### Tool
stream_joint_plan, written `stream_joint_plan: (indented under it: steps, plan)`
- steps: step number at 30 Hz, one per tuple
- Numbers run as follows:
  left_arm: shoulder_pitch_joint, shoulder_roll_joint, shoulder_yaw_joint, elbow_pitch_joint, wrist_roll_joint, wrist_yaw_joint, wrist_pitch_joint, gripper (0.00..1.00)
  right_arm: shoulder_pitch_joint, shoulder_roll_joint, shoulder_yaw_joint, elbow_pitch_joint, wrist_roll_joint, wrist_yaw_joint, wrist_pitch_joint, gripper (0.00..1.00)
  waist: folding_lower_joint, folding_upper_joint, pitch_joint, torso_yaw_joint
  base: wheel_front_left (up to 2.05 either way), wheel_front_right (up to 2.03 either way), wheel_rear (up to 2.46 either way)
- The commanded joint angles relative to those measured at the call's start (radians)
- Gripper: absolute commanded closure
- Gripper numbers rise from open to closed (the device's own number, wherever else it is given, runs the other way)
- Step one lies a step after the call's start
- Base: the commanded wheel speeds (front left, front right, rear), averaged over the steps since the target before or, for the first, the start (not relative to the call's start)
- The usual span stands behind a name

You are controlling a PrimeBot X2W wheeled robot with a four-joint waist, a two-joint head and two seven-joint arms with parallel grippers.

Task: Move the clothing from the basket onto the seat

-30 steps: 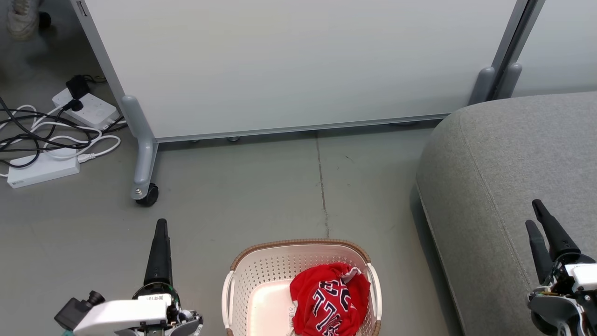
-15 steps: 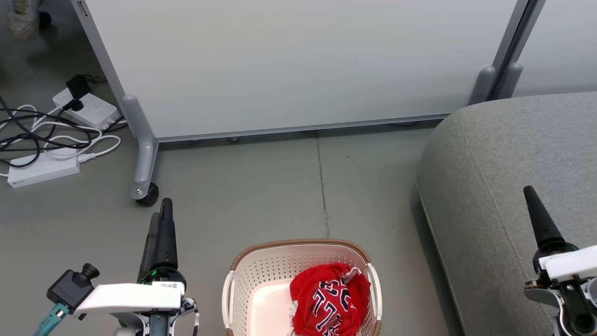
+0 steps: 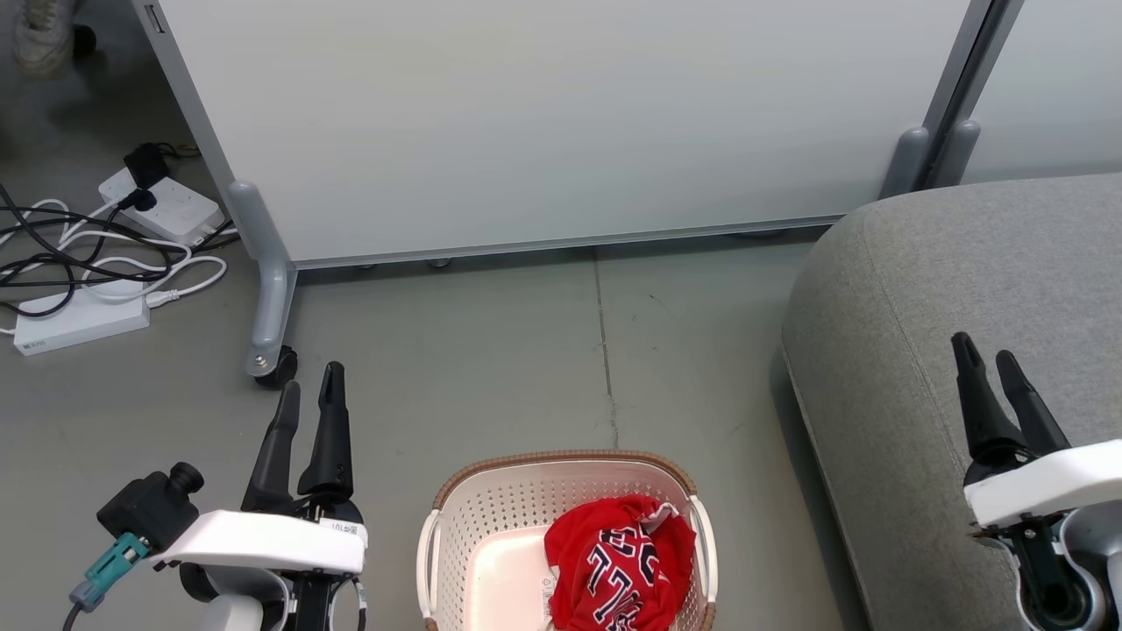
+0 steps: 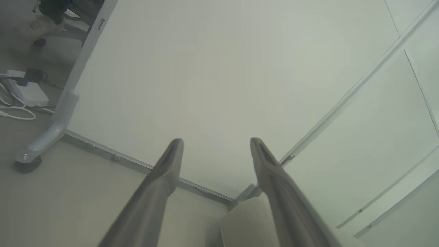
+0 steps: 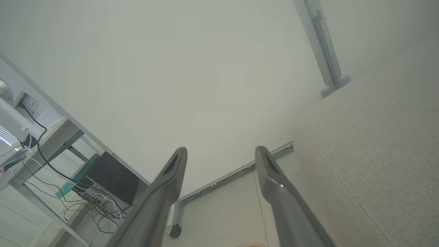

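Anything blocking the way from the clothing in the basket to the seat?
Nothing visible does. The clothing lies uncovered in the basket, against its right wall; only that wall and a strip of floor lie between it and the seat.

This looks like an office or a robot-testing lab rather than a home. The bare grey concrete floor (image 3: 491,350) has a joint line running through it. Pale grey partition panels (image 3: 561,123) on metal legs with black castors (image 3: 279,368) serve as walls. White power strips (image 3: 171,209) and tangled black and white cables (image 3: 53,263) lie loose on the floor. In the right wrist view, a grey metal-framed desk (image 5: 58,137) stands over more wiring and a dark box (image 5: 109,175). A grey fabric-upholstered seat (image 3: 964,280) and a cream perforated plastic laundry basket (image 3: 561,457) are the homely pieces here.
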Motion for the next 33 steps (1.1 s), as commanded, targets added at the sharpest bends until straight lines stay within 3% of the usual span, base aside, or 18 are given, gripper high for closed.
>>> stream_joint_plan:
  steps: [1,19,33]
  plan:
    - [-0.034,0.01,0.0,0.003,0.043,0.011,-0.004,0.0,-0.014,-0.013,0.013,-0.021,-0.053,0.005,-0.021,0.0,0.0,0.0,0.0,0.0,0.0,0.0,0.0]
    - [-0.053,0.046,-0.011,0.041,0.268,0.068,0.016,0.0,0.004,-0.007,0.089,-0.032,-0.309,0.005,-0.118,0.0,0.0,0.0,0.0,0.001,0.0,0.0,0.0]
    - [-0.033,0.052,0.008,0.035,0.352,0.098,0.044,0.0,0.006,-0.011,0.128,-0.013,-0.459,0.005,-0.179,0.0,0.0,0.0,-0.001,0.006,0.0,0.0,0.0]
